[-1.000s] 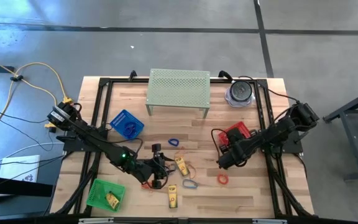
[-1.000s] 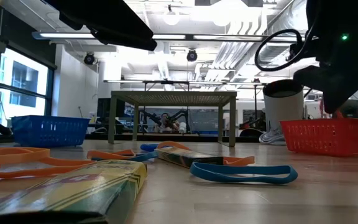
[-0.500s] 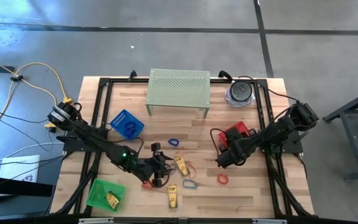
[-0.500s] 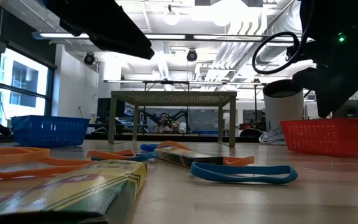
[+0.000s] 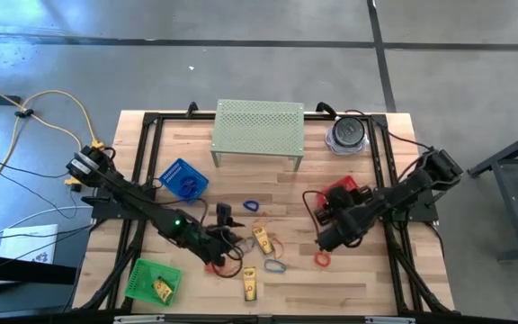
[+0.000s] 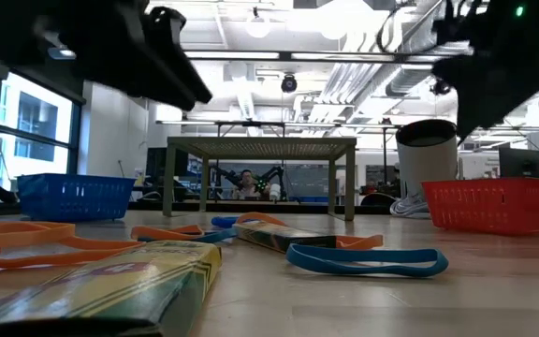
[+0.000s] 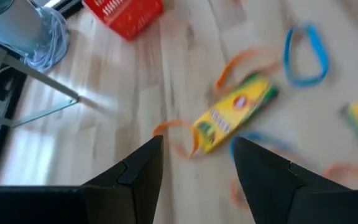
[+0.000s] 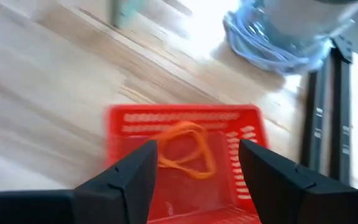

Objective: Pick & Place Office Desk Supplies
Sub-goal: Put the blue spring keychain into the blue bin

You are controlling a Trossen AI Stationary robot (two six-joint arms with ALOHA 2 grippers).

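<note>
Only right wrist view shows orange loop (image 8: 185,149) inside red basket (image 8: 129,124), right tool (image 8: 194,171) open, empty

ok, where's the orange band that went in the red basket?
In the right wrist view, the orange band lies inside the red basket, just ahead of the right gripper; from above, that basket sits right of centre.

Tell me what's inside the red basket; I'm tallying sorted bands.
One orange band lies in the red basket. The basket's near end is covered by the right gripper, whose fingers stand open.
</note>
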